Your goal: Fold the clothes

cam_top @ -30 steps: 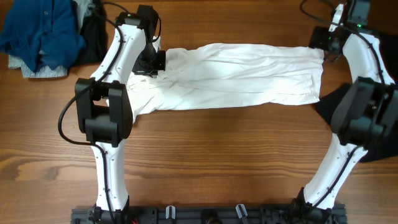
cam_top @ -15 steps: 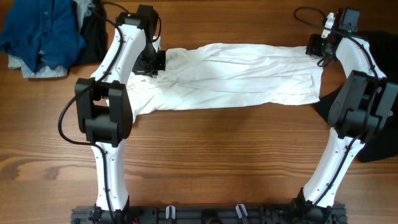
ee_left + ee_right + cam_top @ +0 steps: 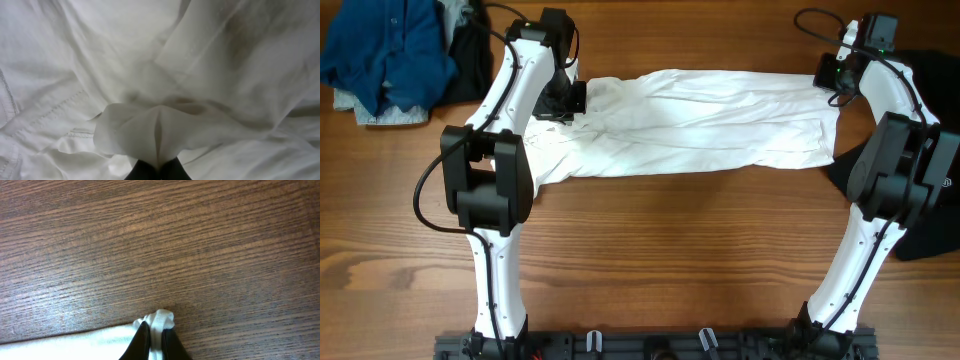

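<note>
White fabric takes up much of the far half of the wooden table (image 3: 670, 260). It is a white garment (image 3: 700, 120), spread out flat and running from left to right, with soft creases along its length. A narrower part of it trails toward the near left, beside the left arm.

The left gripper (image 3: 565, 100) sits at the garment's far-left end with its fingers together, clamped on a bunched fold of the cloth. In the left wrist view the dark fingertips (image 3: 150, 173) just show at the bottom edge. A pleat of fabric rises from between them, and stitched seams run across the cloth to the left.

The right gripper (image 3: 832, 80) is at the garment's far-right corner, also closed on the cloth. In the right wrist view a small white tuft is pinched between the black fingers (image 3: 141, 341), with bare wood grain beyond it.

A blue shirt (image 3: 385, 50) lies crumpled at the far-left corner of the table, with a dark cloth (image 3: 470, 60) just beside it. A black garment (image 3: 925, 240) lies on the right, partly under the right arm.
</note>
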`<state>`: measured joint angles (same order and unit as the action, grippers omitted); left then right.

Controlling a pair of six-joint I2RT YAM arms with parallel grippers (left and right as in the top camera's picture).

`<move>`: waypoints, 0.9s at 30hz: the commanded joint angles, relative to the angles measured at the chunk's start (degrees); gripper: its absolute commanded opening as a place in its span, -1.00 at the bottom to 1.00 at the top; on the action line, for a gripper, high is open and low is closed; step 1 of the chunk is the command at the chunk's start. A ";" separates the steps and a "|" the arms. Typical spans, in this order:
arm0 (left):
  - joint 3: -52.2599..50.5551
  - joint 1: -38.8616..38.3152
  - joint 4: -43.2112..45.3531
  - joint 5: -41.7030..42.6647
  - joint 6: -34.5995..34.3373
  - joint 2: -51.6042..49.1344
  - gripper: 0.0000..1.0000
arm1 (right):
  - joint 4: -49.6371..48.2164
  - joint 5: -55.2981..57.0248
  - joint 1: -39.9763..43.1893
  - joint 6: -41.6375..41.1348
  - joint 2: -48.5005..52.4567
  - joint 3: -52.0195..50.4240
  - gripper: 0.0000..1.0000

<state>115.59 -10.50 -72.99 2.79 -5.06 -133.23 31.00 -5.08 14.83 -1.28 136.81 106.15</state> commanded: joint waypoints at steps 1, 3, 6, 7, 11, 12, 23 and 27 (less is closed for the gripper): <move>-0.37 0.07 0.20 -0.94 -0.13 0.15 -0.92 | 0.76 -0.94 -0.04 -0.42 -0.33 1.03 -0.91; -0.37 0.07 0.20 -0.96 -0.13 0.15 -0.92 | 2.03 -0.96 0.09 -0.46 -1.79 2.01 -0.91; -0.37 0.07 0.26 -0.96 -0.13 0.15 -0.92 | 6.12 -1.03 0.20 -0.42 -5.51 4.09 -0.91; -0.37 0.07 0.37 -0.94 -0.13 0.15 -0.92 | 7.93 -1.05 0.20 -0.39 -6.95 4.66 -0.91; -0.37 0.13 0.37 -0.96 -0.11 0.15 -0.92 | 13.03 -1.01 0.39 -0.37 -11.76 5.18 -0.91; -0.37 0.17 0.35 -0.96 -0.11 0.15 -0.92 | 14.84 -1.01 0.55 -0.31 -13.27 5.18 -0.91; -0.37 3.04 -0.61 -0.96 -0.09 0.15 -0.92 | 31.56 -1.25 4.24 -1.88 -16.28 2.58 -0.91; -0.37 4.17 -0.68 -0.96 -0.09 0.15 -0.92 | 32.54 -2.54 5.09 -1.90 -16.28 -0.15 -0.91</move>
<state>115.59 -7.64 -73.47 2.79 -5.06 -133.23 63.18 -6.09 19.11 -2.09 120.18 108.38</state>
